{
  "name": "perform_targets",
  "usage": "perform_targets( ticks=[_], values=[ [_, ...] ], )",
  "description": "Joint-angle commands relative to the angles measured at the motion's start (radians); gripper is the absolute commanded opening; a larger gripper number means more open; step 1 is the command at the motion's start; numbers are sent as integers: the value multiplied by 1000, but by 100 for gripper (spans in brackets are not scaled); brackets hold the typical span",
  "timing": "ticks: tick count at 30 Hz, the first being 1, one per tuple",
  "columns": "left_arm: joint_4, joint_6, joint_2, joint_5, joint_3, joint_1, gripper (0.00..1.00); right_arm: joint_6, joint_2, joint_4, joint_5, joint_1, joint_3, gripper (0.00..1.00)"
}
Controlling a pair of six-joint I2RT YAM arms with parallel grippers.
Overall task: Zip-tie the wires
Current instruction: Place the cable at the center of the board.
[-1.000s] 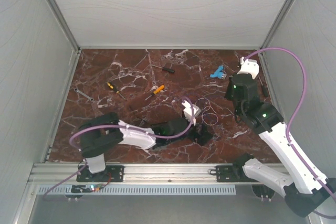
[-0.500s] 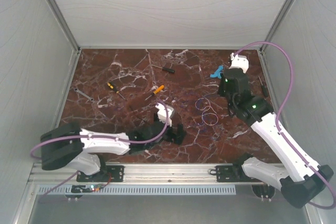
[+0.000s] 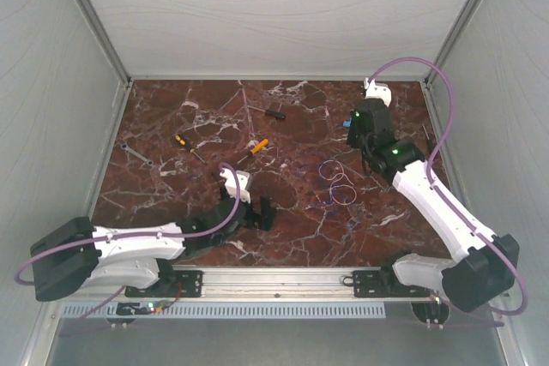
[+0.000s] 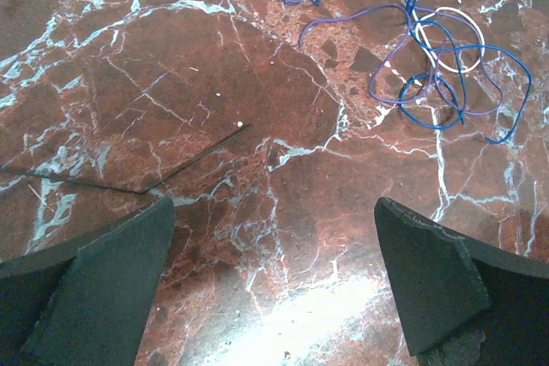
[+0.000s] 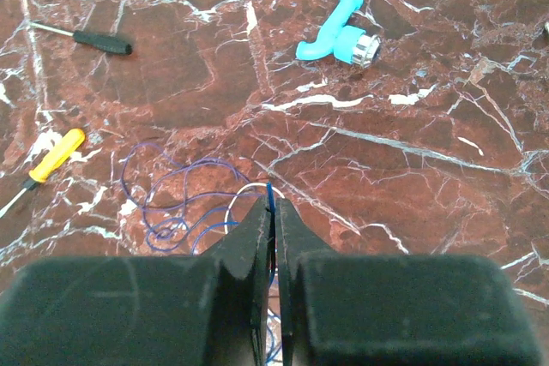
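The wires (image 3: 336, 182) lie as thin purple-blue and whitish loops on the marble, right of centre. In the left wrist view they (image 4: 429, 49) lie ahead and to the right, well clear of my left gripper (image 4: 274, 280). That gripper is open and empty, low over bare marble (image 3: 256, 212). My right gripper (image 5: 274, 205) is shut on a thin blue strip that sticks out between its tips. I cannot tell whether it is a tie or a wire end. It hovers over the right edge of the wires (image 5: 171, 199), (image 3: 360, 153).
A thin bent black strip (image 4: 197, 157) lies ahead-left of the left gripper. A blue plastic fitting (image 5: 339, 40) lies just beyond the right gripper. A black-handled screwdriver (image 3: 274, 112), an orange one (image 3: 258, 145), a yellow-black one (image 3: 184, 143) and a wrench (image 3: 137, 156) lie farther left.
My left arm has drawn back left and toward the near edge, away from the wires. My right arm has swung left and farther back. The wires stay in place.
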State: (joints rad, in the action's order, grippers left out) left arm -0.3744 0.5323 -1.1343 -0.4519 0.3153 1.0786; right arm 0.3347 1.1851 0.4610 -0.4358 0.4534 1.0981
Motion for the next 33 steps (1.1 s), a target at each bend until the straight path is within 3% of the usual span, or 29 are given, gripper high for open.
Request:
perform_targets(
  ticks=[1, 12, 24, 27, 33],
  values=[
    [1, 14, 34, -14, -7, -8, 100, 1, 51, -83, 60, -56, 47, 0],
    [23, 10, 79, -15, -36, -12, 100, 5, 189, -144, 226, -230, 48, 0],
    [81, 35, 85, -36, -22, -22, 100, 21, 358, -171, 331, -300, 93, 3],
    [108, 41, 93, -45, -14, -23, 100, 26, 396, -165, 317, -314, 120, 11],
    [204, 69, 117, -68, 5, -44, 100, 43, 442, -158, 356, -360, 154, 42]
  ],
)
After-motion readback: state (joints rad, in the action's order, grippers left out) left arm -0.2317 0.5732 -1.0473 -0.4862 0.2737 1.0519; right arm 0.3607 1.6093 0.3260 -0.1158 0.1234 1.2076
